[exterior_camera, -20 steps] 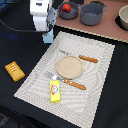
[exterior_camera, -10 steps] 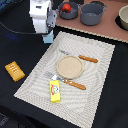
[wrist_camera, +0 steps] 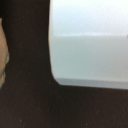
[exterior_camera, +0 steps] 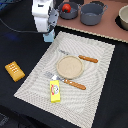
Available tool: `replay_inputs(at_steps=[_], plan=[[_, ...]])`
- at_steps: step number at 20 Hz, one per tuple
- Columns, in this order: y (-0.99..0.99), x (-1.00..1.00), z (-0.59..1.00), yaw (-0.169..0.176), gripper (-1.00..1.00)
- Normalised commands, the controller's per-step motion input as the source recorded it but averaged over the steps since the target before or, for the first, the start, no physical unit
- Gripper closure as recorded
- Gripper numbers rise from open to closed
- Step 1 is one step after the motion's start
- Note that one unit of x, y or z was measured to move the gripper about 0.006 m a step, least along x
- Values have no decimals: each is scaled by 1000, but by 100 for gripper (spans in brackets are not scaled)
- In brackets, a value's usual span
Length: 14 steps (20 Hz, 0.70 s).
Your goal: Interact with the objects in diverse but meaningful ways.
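Black table (striped mat, bread loaf)

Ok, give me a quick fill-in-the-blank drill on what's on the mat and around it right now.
1. The round tan plate sits on the woven ____.
2. The yellow butter block lies on the mat, toward the exterior view's ____ of the plate.
3. The small red ball-like food sits inside a grey ____.
4. The bread loaf lies ____ the mat.

Missing: mat; left; pot; off

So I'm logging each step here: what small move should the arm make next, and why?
Probably a short descent onto the pale blue carton: the tool hangs right over it at the woven placemat's corner, and the wrist view is filled by the carton's pale surface. Whether it already grips is unclear.
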Motion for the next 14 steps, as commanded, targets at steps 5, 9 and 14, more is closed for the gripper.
replay_inputs(at_steps=[5,9,14], plan=[[100,0,-261,0,-100],[89,8,-215,0,100],[121,37,-155,0,100]])
